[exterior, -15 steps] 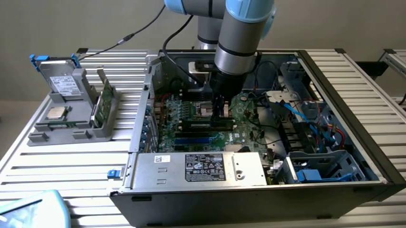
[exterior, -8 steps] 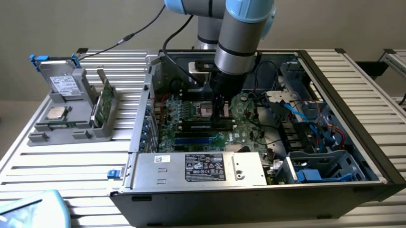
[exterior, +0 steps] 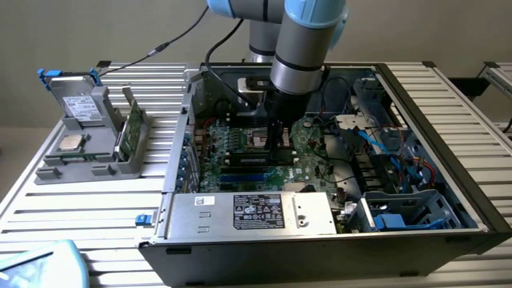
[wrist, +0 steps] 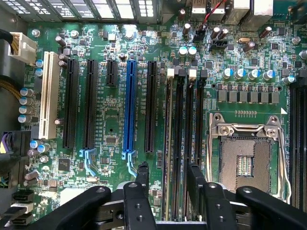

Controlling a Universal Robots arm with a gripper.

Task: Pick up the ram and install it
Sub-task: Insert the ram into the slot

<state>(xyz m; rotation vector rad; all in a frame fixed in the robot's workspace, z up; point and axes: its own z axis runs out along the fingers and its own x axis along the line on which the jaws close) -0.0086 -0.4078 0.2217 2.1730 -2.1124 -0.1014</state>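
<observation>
Exterior view, left of the frame: a grey fixture (exterior: 88,153) on the slatted counter (exterior: 80,210) carries a hard drive (exterior: 80,108), a processor chip (exterior: 72,143) and upright green cards (exterior: 132,129). Centre frame: the arm (exterior: 300,54) reaches down into the open computer case (exterior: 320,258), with the tool (exterior: 277,147) above the motherboard (exterior: 240,141). Wrist view: the fingers (wrist: 142,177) are spread wide and clear of the ram (wrist: 167,143). The ram stands edge-on in a memory slot between them, beside the empty processor socket (wrist: 244,163).

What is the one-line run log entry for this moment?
arm: inside computer case | gripper: open, over memory slots | ram: seemingly seated in slot between the jaws | holding: nothing
</observation>
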